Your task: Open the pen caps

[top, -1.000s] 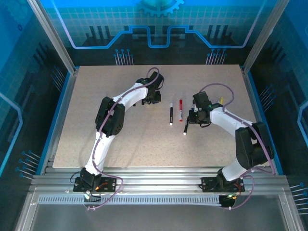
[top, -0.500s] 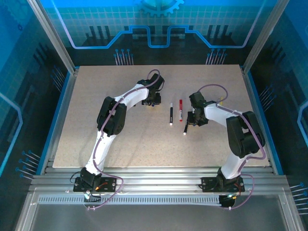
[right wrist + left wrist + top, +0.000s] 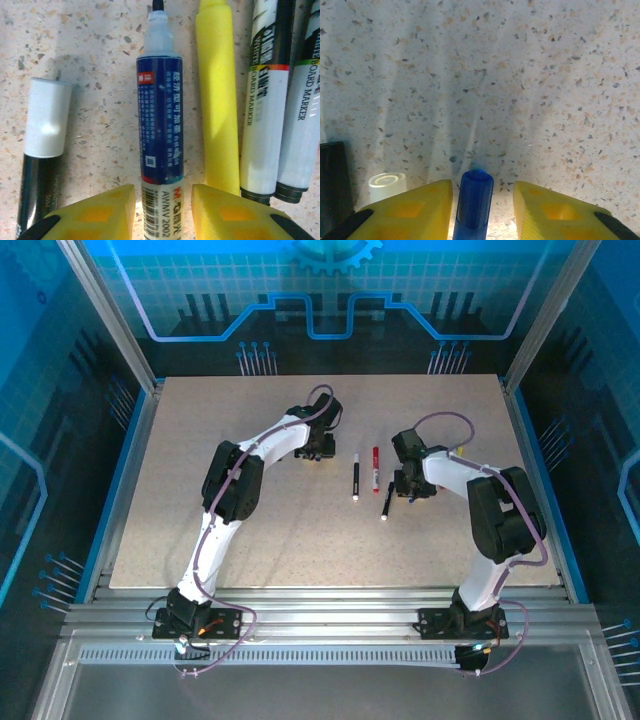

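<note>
In the left wrist view a blue pen cap (image 3: 474, 200) lies on the speckled table between my left gripper's (image 3: 482, 186) yellow fingers. It sits close to the left finger, with a clear gap to the right one, so the gripper is open. A white pen cap (image 3: 386, 184) stands just left of it. My right gripper (image 3: 163, 190) is open around an uncapped blue-labelled marker (image 3: 160, 120) that lies on the table with other pens on both sides. From above, the left gripper (image 3: 320, 448) and right gripper (image 3: 408, 483) both sit low over the table.
Beside the blue marker lie a yellow highlighter (image 3: 216, 100), two whiteboard markers (image 3: 264, 100) and a black pen with a white end (image 3: 45, 125). A black pen (image 3: 355, 478) and a red pen (image 3: 375, 468) lie between the arms. A dark object (image 3: 332, 185) sits left of the white cap.
The right arm's elbow has swung in toward the table's middle while its gripper stayed by the pens. The left arm has hardly moved.
</note>
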